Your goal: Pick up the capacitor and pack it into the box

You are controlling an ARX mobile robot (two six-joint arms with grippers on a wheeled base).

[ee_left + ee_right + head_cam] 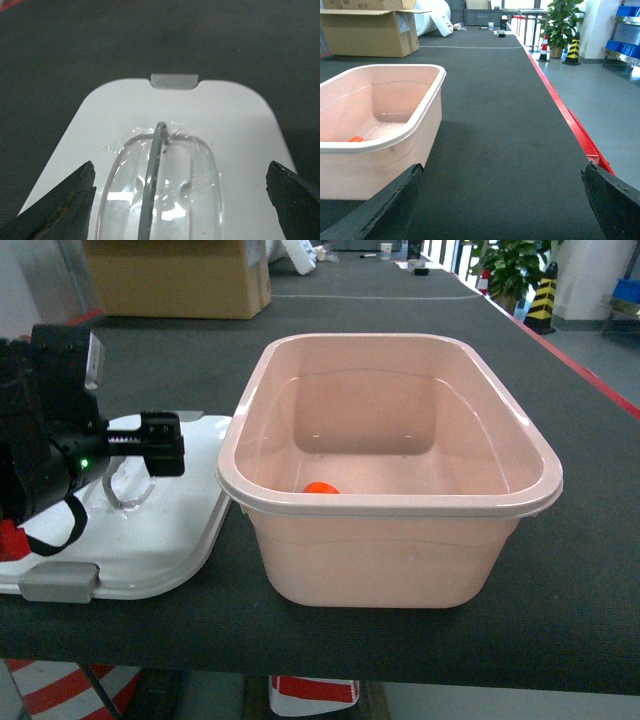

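The box (390, 470), a pale peach-pink tub with rounded corners and a thick rim, stands open and upright near the front edge of the dark bench (580, 490). A small orange object (321, 487), presumably the capacitor, lies on the box floor close to the near wall, left of centre; the right wrist view shows the same orange piece (356, 139) low inside the tub (380, 125). Just left of the box, the white lid (170, 530) lies flat on the bench, with a grey clasp (58, 582) at its near edge and another clasp (174, 81) at its far edge. A clear recess with a grey handle (152, 175) occupies the lid's centre. The left tool (160, 445) hovers over the lid, its jaws spread wide on either side of the handle, gripping nothing. The right tool (505, 210) is likewise wide open and unloaded above bare bench, to the right of the box. A brown cardboard carton (175, 275) stands at the far left, and a potted plant (560, 25) beyond the bench's red edge.
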